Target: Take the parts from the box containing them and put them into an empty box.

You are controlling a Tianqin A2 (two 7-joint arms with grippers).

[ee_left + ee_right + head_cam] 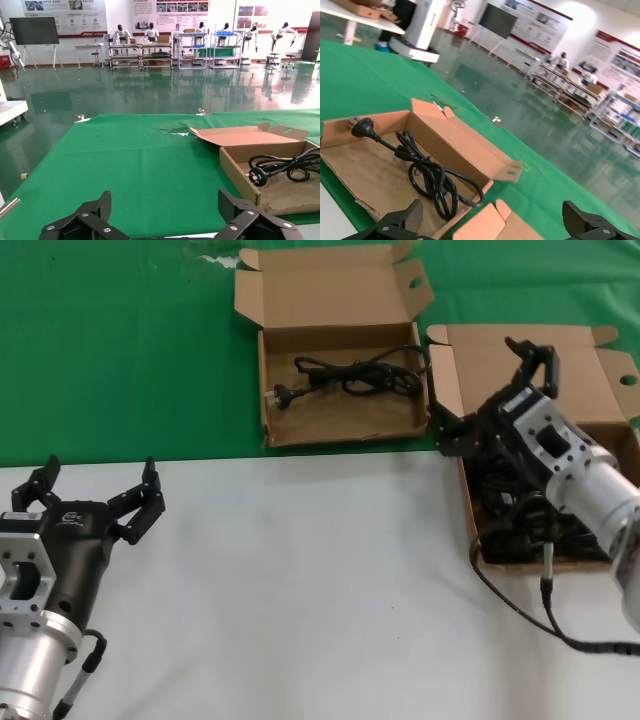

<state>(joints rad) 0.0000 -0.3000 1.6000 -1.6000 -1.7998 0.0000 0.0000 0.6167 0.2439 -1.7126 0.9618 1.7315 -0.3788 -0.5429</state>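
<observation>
Where the job stands: one part [350, 375] lies in the darker brown box [320, 295]; more parts [510, 510] wait in the lighter tan box [480, 355]; I think the step in hand is reaching for another cord
Right end effector [485, 390]: hangs over the far left corner of the tan box; its fingers are spread wide and hold nothing
Left end effector [100, 485]: sits near and left, over the white worktop [300, 590]; its fingers are spread too, with nothing in them; it looks like it is just waiting
Tan box: on the right; lid flat behind it, round hole in the side flap; a dark heap of cords is inside, partly hidden by the right arm, so I cannot count them
Brown box: in the middle, farther off, on the green cloth [100, 340]; lid up; one loose cord inside, its plug [280, 396] pointing left
Next move, my guess: go down onto the heap, close on one cord only, lift it free without dragging the others, then carry it left to the brown box
</observation>
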